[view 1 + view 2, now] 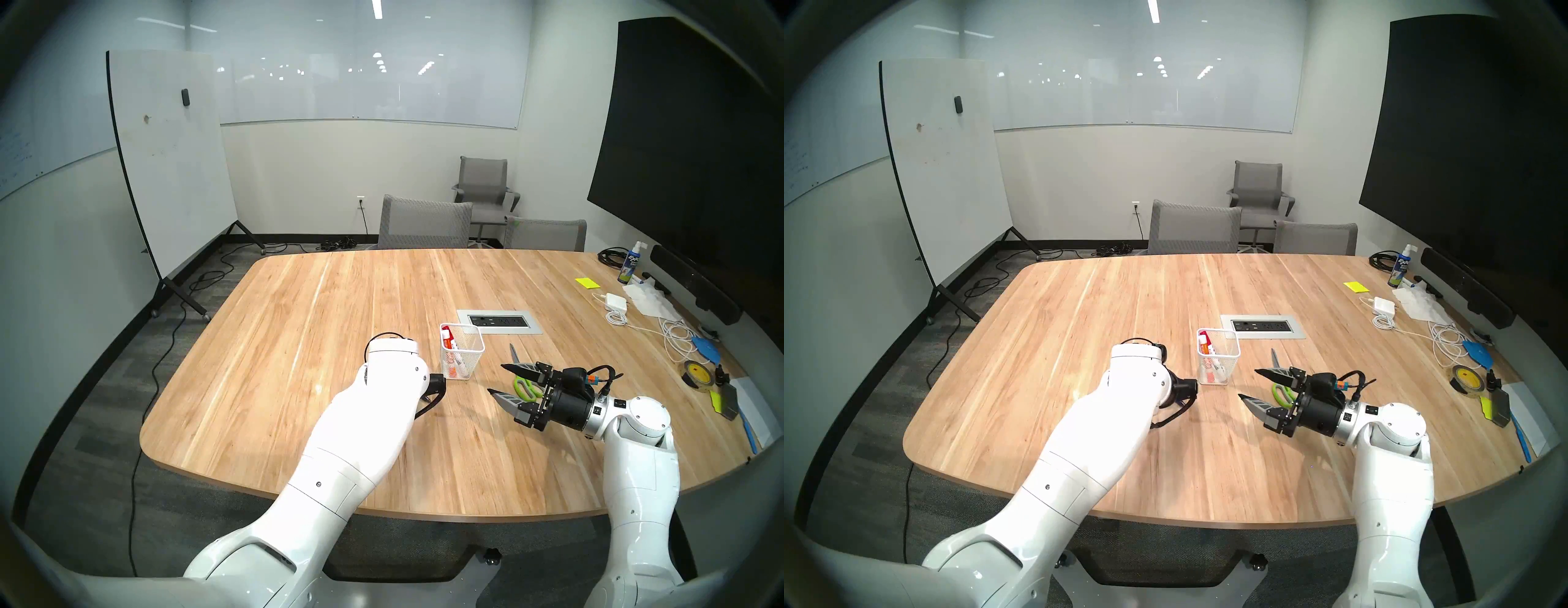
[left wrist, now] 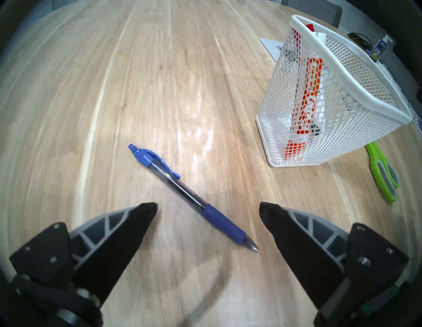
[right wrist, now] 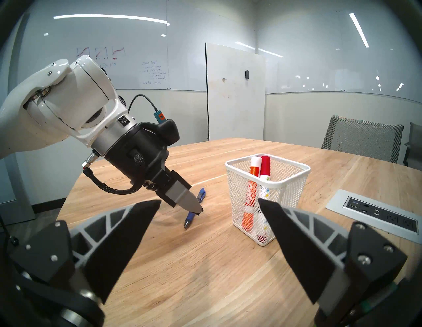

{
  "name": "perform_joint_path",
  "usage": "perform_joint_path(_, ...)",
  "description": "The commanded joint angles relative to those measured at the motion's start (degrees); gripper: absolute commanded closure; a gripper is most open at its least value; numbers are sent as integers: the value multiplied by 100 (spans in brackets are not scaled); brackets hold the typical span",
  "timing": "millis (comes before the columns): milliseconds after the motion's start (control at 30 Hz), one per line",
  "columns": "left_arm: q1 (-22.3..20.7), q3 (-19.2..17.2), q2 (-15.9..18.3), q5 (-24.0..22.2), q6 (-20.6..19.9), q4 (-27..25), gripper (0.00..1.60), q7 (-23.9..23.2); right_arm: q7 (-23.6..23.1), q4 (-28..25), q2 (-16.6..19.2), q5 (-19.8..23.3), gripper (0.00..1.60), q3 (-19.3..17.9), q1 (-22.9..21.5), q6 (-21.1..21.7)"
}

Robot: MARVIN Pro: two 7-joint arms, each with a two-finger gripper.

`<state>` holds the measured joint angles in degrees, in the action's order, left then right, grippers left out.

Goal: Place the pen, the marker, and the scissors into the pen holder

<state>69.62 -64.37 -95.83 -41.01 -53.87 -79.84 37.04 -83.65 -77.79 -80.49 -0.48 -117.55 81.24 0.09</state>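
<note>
left wrist — pen between open fingers

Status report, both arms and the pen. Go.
Left gripper open, poised over the pen flat on the table. Right gripper open, empty, hanging level. Two markers in the pen holder; scissors still out. Nothing blocking.

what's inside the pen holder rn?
Inside the pen holder: two white markers, one orange-capped, one red-capped, leaning upright. No pen or scissors inside. The mesh blurs the bottom, so anything small there can't be ruled out.
</note>
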Motion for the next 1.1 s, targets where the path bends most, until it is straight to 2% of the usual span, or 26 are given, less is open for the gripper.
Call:
perform_joint_path(0, -152, -13, -97, -34, 42, 72, 0, -39, 4, -96, -5, 19, 0, 7, -86, 11)
perform_joint_path(400, -239, -39, -103, -102, 32, 225, 1, -52, -23, -96, -31, -16, 0, -24, -100, 11)
perform_joint_path(467, -255, -34, -99, -109, 48, 262, 13, -64, -30, -96, -38, -25, 0, -32, -104, 11)
perform_joint_path(533, -260, -36, -99, -114, 48, 271, 14, -65, -32, -96, -41, -29, 0, -35, -105, 11)
perform_joint_path(667, -276, -44, -101, -141, 41, 298, 42, -74, -44, -96, -52, -44, 0, -49, -111, 11)
perform_joint_path(733, -275, -48, -102, -147, 43, 301, 45, -77, -46, -96, -54, -47, 0, -51, -112, 11)
perform_joint_path(833, -270, -46, -102, -161, 57, 301, 58, -73, -55, -96, -63, -59, 0, -62, -117, 11)
perform_joint_path(1067, -258, -42, -102, -192, 56, 322, 55, -80, -69, -97, -76, -78, 0, -78, -124, 11)
